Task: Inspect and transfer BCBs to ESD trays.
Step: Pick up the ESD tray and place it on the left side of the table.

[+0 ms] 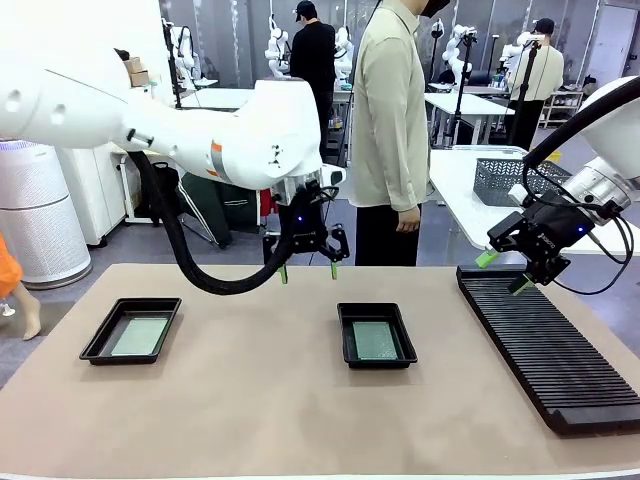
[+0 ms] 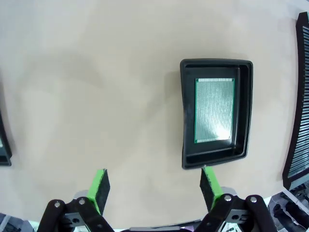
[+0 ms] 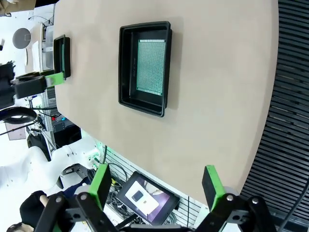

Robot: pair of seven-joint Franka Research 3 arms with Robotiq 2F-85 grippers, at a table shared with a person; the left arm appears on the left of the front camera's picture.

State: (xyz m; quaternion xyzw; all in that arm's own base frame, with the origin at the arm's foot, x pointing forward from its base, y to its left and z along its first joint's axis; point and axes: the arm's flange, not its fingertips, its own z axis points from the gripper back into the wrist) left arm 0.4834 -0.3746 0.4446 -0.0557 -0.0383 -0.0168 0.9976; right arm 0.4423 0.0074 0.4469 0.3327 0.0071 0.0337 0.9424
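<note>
Fingers (image 2: 99, 186) of both grippers are standing wide and holding nothing, so the left gripper (image 1: 308, 270), hovering behind the middle ESD tray (image 1: 345, 340), is free to go for its board (image 1: 376, 341), while the right gripper (image 1: 503, 271) is hanging over the rack's (image 1: 560, 360) far end.

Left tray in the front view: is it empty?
No, the left tray already holds a pale green board lying flat on its floor.

front across table, wrists overhead, sharing tray (image 1: 377, 336)
</note>
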